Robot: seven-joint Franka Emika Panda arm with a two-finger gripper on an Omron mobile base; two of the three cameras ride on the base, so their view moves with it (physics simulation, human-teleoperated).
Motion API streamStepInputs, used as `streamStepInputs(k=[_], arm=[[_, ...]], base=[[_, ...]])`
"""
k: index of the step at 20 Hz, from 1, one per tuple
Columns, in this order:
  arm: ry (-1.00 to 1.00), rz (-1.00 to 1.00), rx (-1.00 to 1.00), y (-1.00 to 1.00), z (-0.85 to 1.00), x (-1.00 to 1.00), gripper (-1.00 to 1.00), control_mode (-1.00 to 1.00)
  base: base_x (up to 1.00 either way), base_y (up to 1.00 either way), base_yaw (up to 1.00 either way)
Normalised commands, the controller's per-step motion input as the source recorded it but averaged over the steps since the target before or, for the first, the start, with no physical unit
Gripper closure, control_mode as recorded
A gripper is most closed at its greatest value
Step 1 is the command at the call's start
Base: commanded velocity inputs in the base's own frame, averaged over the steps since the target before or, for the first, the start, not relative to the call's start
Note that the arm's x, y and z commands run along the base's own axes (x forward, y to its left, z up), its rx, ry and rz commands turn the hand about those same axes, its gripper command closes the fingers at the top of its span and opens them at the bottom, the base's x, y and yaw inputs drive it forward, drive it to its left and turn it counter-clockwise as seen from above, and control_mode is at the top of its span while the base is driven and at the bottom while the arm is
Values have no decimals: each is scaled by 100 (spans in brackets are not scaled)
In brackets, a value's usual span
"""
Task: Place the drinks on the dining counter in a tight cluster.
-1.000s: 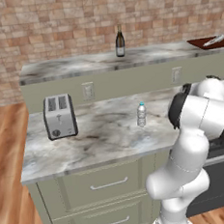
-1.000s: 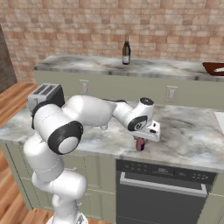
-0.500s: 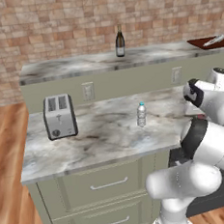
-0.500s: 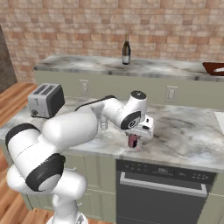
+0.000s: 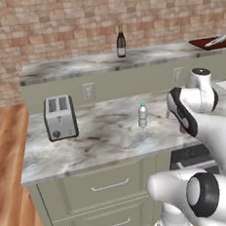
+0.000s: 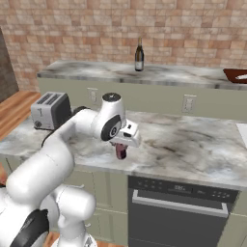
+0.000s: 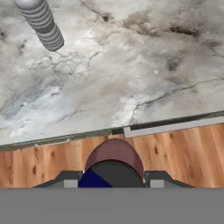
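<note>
Short maroon bottle (image 6: 120,151), rounded w/ dark cap, is being held in the gripper (image 6: 123,144), jaws narrowed onto it, above the front part of the lower veined marble worktop (image 6: 193,149); in the right base view its long axis is hanging roughly vertical below the hand. In the hand view the maroon body (image 7: 114,159) is being seen end-on betw. the fingertips, over the worktop's edge and the wood floor (image 7: 175,153). Ribbed clear water bottle (image 5: 142,115), teal-blue cap, is standing upright on the worktop, apart from the metal toaster (image 5: 60,117). Tall dark wine bottle (image 5: 121,42) is standing upright on the raised dining counter (image 5: 71,67); left base view is showing the water bottle whole, hand view just its ribbed side (image 7: 42,22).
</note>
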Motion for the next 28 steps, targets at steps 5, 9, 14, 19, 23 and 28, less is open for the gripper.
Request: streamStepInputs(k=[5, 9, 14, 19, 23, 28], arm=[[-10, -5, -4, 89, 32, -41, 100, -100], [-25, -2, 0, 84, 8, -47, 100, -100], [-28, 0, 0, 66, 26, -60, 100, -100], [4, 7, 0, 26, 52, -37, 100, -100], [31, 20, 0, 0, 53, -17, 100, -100], [30, 18, 0, 1, 6, 0, 100, -100]], base=[[0, 0, 0], [0, 0, 0], [0, 0, 0], [0, 0, 0], [0, 0, 0], [0, 0, 0]])
